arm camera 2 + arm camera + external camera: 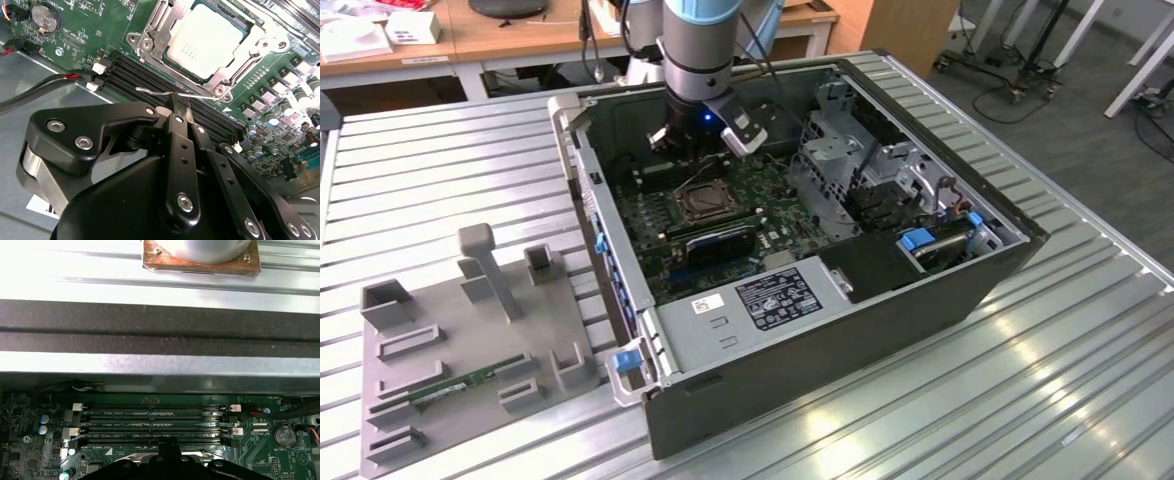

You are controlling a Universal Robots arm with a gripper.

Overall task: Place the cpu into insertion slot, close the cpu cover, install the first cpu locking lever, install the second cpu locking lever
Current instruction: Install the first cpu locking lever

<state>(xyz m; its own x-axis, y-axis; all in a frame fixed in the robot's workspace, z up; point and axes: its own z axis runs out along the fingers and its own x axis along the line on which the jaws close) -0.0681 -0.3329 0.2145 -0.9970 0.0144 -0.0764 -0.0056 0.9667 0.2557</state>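
Observation:
The cpu (207, 42), a silvery square, sits in the socket (698, 203) on the green motherboard inside the open computer case. The cpu cover (152, 30), a silver frame, lies flat around the chip. A thin wire locking lever (150, 91) slants up from the socket's corner over the memory slots. My gripper (178, 106) is shut, and its tips touch that lever near its middle. In the exterior view the gripper (687, 150) hangs just behind the socket, under the arm's wrist. The gripper's black tips (167, 447) rise in front of the memory slots in the first wrist view.
Black memory slots (155, 422) lie between the socket and the case wall (587, 180). A metal drive cage (854, 170) and a power supply (774, 295) crowd the case. A red-black cable (40, 90) runs nearby. A grey fixture (467, 340) holds a memory stick (460, 385).

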